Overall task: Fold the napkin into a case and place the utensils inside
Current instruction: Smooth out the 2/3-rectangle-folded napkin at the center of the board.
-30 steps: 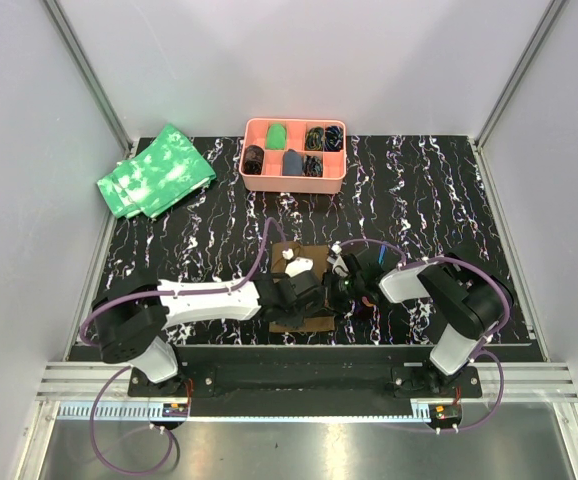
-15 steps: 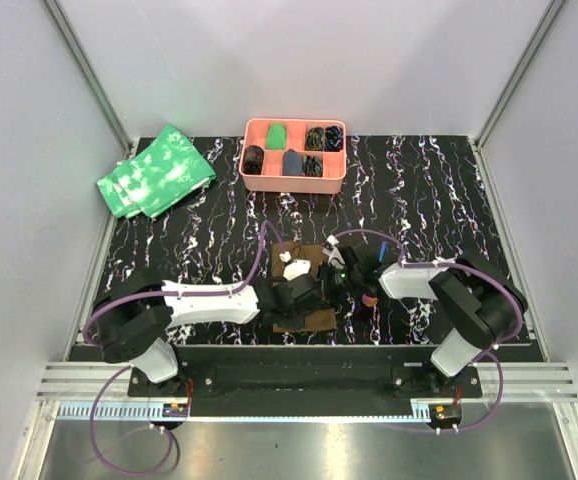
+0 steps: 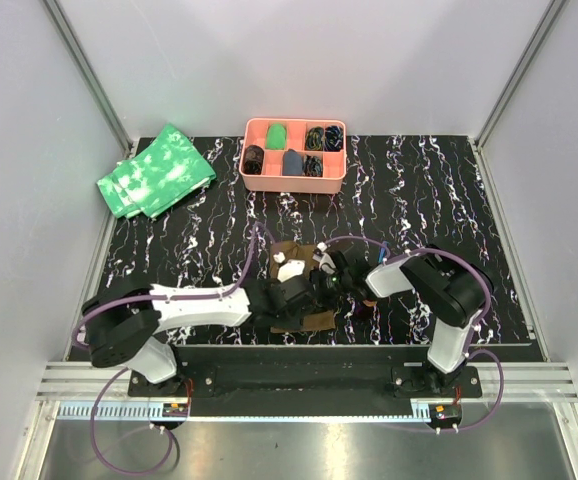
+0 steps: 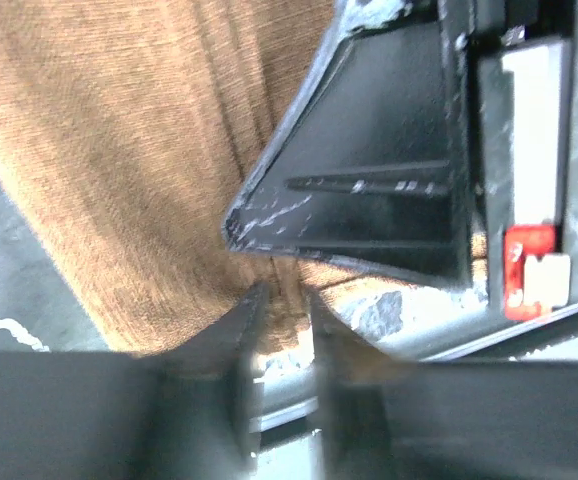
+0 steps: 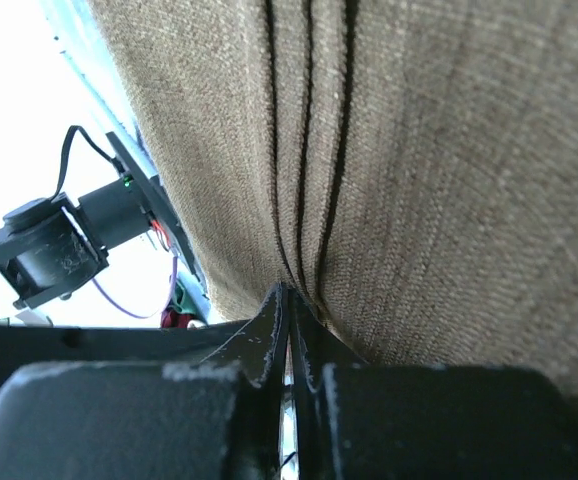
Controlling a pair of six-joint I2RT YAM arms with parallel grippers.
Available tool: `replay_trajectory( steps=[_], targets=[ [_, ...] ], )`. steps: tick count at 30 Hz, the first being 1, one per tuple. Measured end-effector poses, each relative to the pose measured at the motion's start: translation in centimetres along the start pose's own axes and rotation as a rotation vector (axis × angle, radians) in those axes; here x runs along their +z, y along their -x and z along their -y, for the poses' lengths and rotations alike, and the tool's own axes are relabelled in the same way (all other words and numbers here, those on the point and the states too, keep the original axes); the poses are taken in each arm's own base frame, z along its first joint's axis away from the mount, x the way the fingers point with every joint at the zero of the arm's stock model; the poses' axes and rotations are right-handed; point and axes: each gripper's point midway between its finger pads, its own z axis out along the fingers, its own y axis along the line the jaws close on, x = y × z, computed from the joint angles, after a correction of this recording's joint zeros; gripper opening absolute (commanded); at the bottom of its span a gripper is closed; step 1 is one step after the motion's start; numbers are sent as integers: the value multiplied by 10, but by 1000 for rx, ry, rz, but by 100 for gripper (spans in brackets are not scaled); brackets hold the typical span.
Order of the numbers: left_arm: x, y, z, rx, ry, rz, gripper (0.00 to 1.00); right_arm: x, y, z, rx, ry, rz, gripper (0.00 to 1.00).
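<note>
Two pairs of jaws meet on the plain brown square cloth napkin point(image 4: 119, 160), folded in layers on the black marbled desk point(image 3: 419, 200), well to the arms' side of the pink plastic compartment tray point(image 3: 294, 182). The left jaws are opening and the right jaws pinch a layered fold. Uneven pulling could slide those layers open, and the crowded wrists might knock together. Bare desk lies toward the tray, while the cloth's edge farthest from the tray nears the desk's front lip.
</note>
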Motion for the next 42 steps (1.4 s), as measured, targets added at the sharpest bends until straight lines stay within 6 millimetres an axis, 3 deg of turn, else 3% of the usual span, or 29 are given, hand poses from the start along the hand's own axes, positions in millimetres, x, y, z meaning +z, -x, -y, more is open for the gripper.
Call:
replay_trajectory(
  steps=[3, 7, 11, 18, 27, 29, 36, 39, 42],
  targets=[
    [-13, 3, -7, -20, -15, 17, 30, 2, 0, -1, -9, 24, -6, 3],
    [-35, 25, -20, -107, -70, 80, 18, 3, -1, -2, -15, 40, -6, 3],
    [-36, 40, -40, -189, -85, 116, 11, 3, -1, -2, -18, 42, -6, 3],
    [-8, 2, -54, -218, -107, 20, 6, 3, -1, -2, -17, 41, -6, 3],
    [0, 4, -38, -294, -252, 66, 5, 2, 5, -6, -42, -35, -30, 4],
    [0, 5, -36, -293, -267, 67, 5, 0, 12, -12, -63, -55, -18, 4],
    [-2, 3, -38, -289, -263, 61, 5, -7, 44, -64, -172, -16, 43, 4],
    [-4, 0, -42, -284, -248, 57, 5, -1, 48, -72, -187, 8, 36, 4],
    [-6, -1, -45, -280, -236, 54, 5, 12, 45, -65, -170, 19, 2, 4]
  ],
)
